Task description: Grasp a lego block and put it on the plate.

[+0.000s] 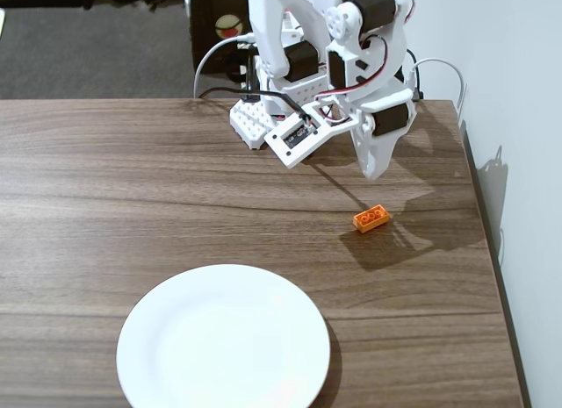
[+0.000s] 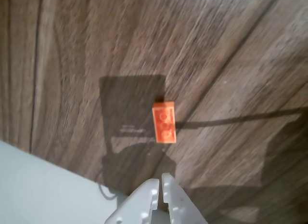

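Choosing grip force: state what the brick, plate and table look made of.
Brick: likely hard plastic, bright orange with moulded studs. Plate: plain glossy white, probably ceramic, though melamine is possible. Table: matte wood grain, possibly laminate.

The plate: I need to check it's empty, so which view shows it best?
The fixed view: the plate lies nearly whole at the bottom, bare, its lower edge cut off. The wrist view shows no plate, only the lego block on wood.

White 3D-printed arm [image 1: 334, 66] with chunky black servo blocks set into it, thin red and black wires looping between joints, a studded white plate upper middle, and pointy white fingers [image 2: 144, 204] with small holes.
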Controlling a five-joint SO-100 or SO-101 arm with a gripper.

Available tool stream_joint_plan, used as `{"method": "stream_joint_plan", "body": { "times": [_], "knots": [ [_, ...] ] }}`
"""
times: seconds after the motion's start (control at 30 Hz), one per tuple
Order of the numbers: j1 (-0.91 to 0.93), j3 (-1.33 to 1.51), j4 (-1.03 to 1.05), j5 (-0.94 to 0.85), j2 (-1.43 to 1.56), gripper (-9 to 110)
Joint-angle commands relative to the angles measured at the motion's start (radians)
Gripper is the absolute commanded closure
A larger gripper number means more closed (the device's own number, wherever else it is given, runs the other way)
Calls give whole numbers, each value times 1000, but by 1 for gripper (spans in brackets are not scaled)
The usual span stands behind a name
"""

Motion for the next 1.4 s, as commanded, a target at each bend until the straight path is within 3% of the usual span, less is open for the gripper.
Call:
{"method": "stream_joint_plan", "body": {
  "times": [0.0,0.63,0.87,0.97,1.1,1.37],
  "knots": [
    [8,-44,0,-9,-11,101],
    [18,-34,-8,-35,-55,100],
    [23,-26,-15,-26,-67,85],
    [23,-15,-21,-28,-66,85],
    [21,26,-26,-11,-55,66],
    [-2,55,-31,-61,-72,66]
  ]
}}
